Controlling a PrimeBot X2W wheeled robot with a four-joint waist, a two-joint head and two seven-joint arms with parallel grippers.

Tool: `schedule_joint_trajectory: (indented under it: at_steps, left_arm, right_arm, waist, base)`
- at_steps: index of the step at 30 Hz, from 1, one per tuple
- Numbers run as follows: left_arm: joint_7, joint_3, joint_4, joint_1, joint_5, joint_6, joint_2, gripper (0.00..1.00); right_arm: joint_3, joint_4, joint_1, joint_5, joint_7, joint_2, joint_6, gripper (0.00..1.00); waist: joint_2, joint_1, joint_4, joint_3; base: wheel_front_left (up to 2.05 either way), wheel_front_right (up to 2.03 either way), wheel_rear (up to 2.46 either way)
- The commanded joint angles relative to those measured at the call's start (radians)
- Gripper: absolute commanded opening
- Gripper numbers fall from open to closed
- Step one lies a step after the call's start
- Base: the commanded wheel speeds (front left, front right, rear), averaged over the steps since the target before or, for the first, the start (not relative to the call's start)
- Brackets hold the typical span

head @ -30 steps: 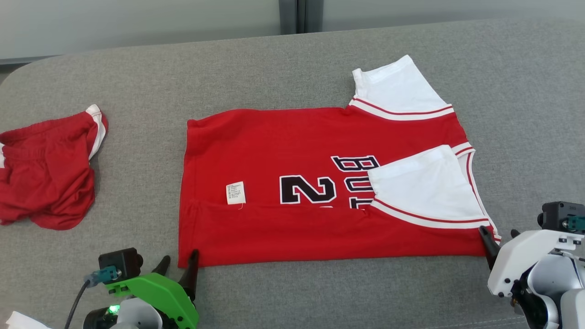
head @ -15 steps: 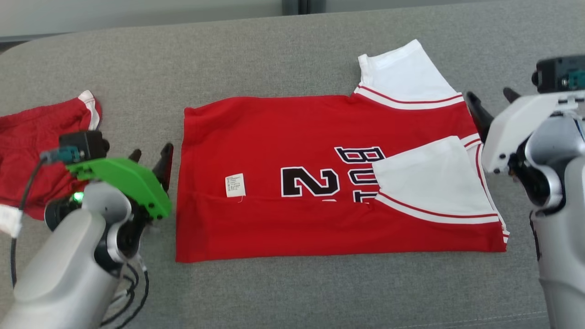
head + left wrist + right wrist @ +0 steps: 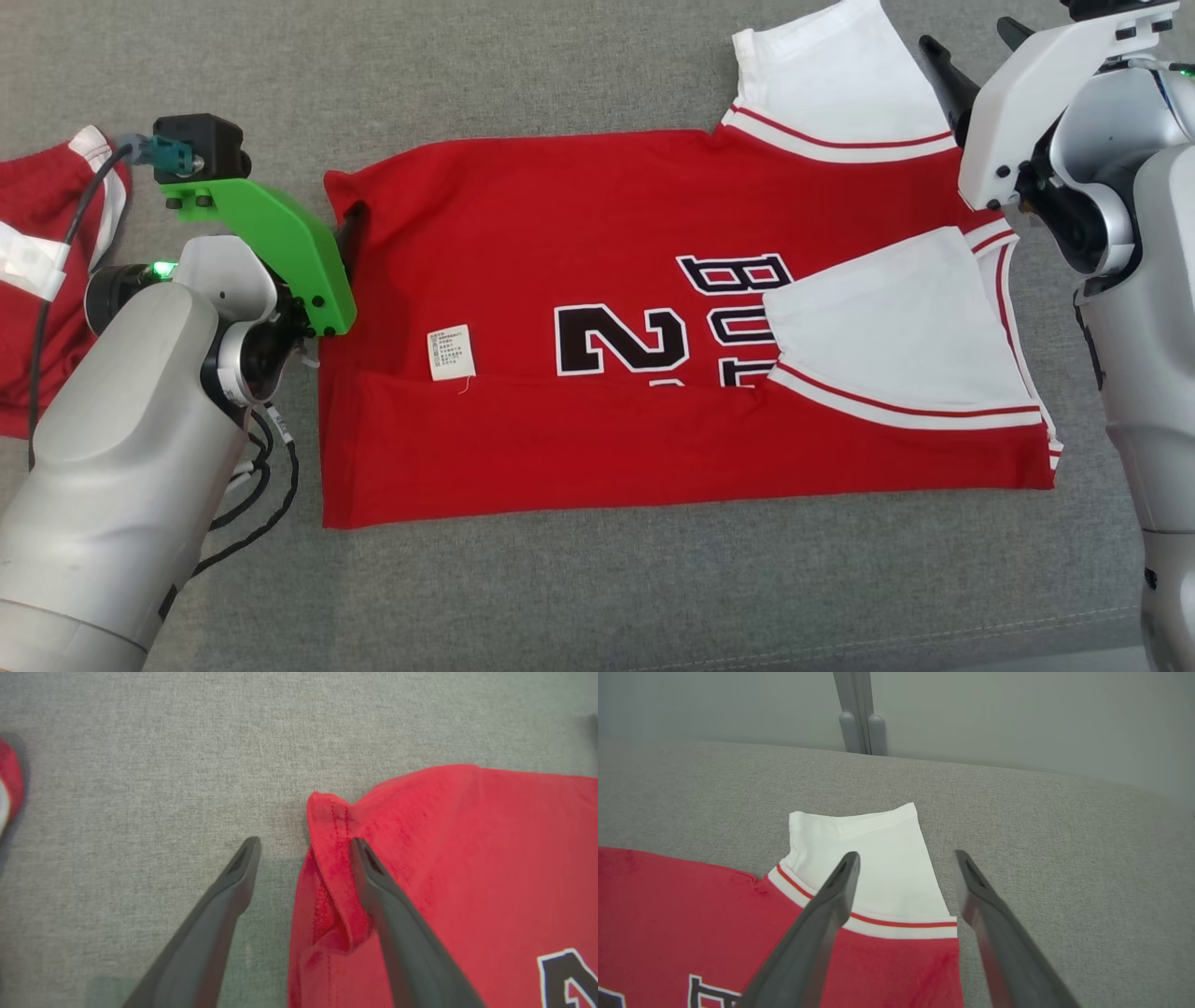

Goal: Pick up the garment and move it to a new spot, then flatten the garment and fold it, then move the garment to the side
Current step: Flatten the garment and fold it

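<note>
While a crumpled pair of red shorts (image 3: pixel 47 308) lies at the far left of the grey cushioned surface (image 3: pixel 560 597), the left gripper (image 3: pixel 350 229) sits at the red jersey's (image 3: pixel 560 233) far left corner. In the left wrist view this gripper (image 3: pixel 304 842) stands wide open and holds nothing: one finger is over bare grey fabric, the other lies over the rolled-up hem of the jersey (image 3: pixel 467 858), so the bunched corner sits between the jaws.

The jersey lies spread across the middle of the surface, well apart from the shorts. Its near edge is folded up over the body, covering the lower part of the black number and letters. A white care label (image 3: pixel 451 352) shows just above that fold. One white sleeve (image 3: pixel 887 327) is folded in onto the chest; the other sleeve (image 3: pixel 831 84) sticks out at the far edge.

At the upper right, the right gripper (image 3: pixel 963 35) is beside that outer sleeve. The right wrist view shows it (image 3: pixel 906 855) open and empty, one finger over the white sleeve and the other over grey fabric; whether it touches the cloth I cannot tell.
</note>
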Motion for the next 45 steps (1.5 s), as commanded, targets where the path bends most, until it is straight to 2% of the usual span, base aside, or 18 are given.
schedule_joint_trajectory:
  at_steps: [1, 6, 11, 17, 22, 23, 24, 28, 34, 45]
  left_arm:
    - [-0.011, -0.001, 0.007, -0.024, 0.010, -0.004, 0.001, 1.00]
    - [-0.095, -0.010, 0.044, -0.053, 0.047, -0.020, -0.018, 1.00]
    - [-0.084, -0.047, 0.095, -0.096, 0.077, -0.052, -0.029, 1.00]
    - [-0.115, -0.079, 0.155, -0.141, 0.114, -0.073, -0.047, 1.00]
    - [-0.145, -0.099, 0.188, -0.165, 0.130, -0.108, -0.067, 1.00]
    - [-0.146, -0.105, 0.197, -0.166, 0.133, -0.115, -0.069, 0.41]
    - [-0.149, -0.108, 0.204, -0.166, 0.134, -0.118, -0.074, 0.00]
    - [-0.169, -0.112, 0.230, -0.165, 0.137, -0.107, -0.093, 0.00]
    - [-0.265, -0.121, 0.209, -0.143, 0.162, -0.085, -0.133, 0.00]
    - [-0.334, -0.149, 0.184, -0.134, 0.167, -0.108, -0.196, 0.00]
  right_arm:
    - [0.004, 0.011, -0.015, 0.007, -0.013, -0.010, -0.001, 1.00]
    - [0.011, 0.039, -0.038, 0.012, -0.034, -0.024, -0.001, 1.00]
    - [0.024, 0.056, -0.060, 0.015, -0.036, -0.029, -0.001, 1.00]
    - [0.043, 0.086, -0.086, 0.017, -0.035, -0.035, -0.001, 1.00]
    - [0.045, 0.139, -0.115, 0.031, -0.032, -0.043, -0.001, 1.00]
    - [0.042, 0.156, -0.122, 0.033, -0.028, -0.044, -0.001, 1.00]
    - [0.041, 0.166, -0.127, 0.032, -0.028, -0.046, -0.001, 1.00]
    - [0.034, 0.216, -0.165, 0.026, -0.040, -0.053, -0.001, 1.00]
    - [0.033, 0.309, -0.243, -0.033, -0.078, -0.060, -0.001, 1.00]
    - [0.012, 0.506, -0.334, -0.151, -0.130, -0.071, -0.002, 1.00]
  waist:
    - [0.0000, -0.0001, -0.001, 0.012]
    - [0.0000, -0.0001, 0.004, 0.029]
    - [0.0000, -0.0001, 0.003, 0.049]
    - [0.0000, -0.0001, -0.002, 0.067]
    - [0.0000, -0.0001, 0.003, 0.080]
    - [0.0000, -0.0001, 0.006, 0.083]
    - [0.0000, -0.0001, 0.010, 0.085]
    - [0.0000, -0.0001, 0.027, 0.094]
    - [0.0000, -0.0001, 0.074, 0.120]
    - [0.0000, -0.0001, 0.152, 0.166]
  base:
    - [0.00, 0.00, 0.00]
    - [0.00, 0.00, 0.00]
    - [0.00, 0.00, 0.00]
    - [0.00, 0.00, 0.00]
    - [0.00, 0.00, 0.00]
    - [0.00, 0.00, 0.00]
    - [0.00, 0.00, 0.00]
    - [0.00, 0.00, 0.00]
    - [0.00, 0.00, 0.00]
    - [0.00, 0.00, 0.00]
